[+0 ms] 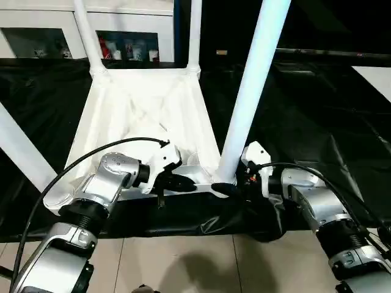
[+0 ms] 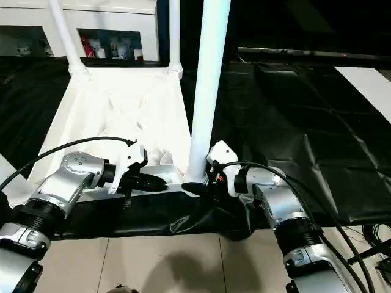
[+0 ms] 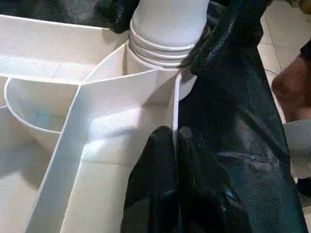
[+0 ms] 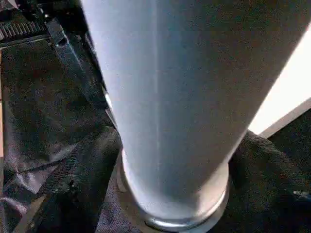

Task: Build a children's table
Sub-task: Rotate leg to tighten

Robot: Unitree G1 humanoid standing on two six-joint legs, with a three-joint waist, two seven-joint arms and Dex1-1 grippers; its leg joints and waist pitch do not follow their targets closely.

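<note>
Lying top-down, children's table [image 1: 146, 116] points legs up; left hand [image 1: 177, 183] pinched closed on its rim, right hand [image 1: 227, 189] closed around near leg [image 1: 250, 97]; left wrist view reveals socket rings [image 3: 160, 48].

The top [image 1: 146, 116] is white plastic, smooth and faintly satiny, with thin moulded ribs [image 3: 73, 145]. The legs [image 1: 253, 85] are smooth white tubes with a soft sheen. A black sheet [image 1: 317, 122] lies creased and glossy, like plastic film. The forearms [image 1: 110, 180] are brushed silver metal; the floor [image 1: 183, 262] is pale glazed tile.

L gripper [image 1: 183, 184] closed, R gripper [image 1: 227, 189] closed on leg
</note>
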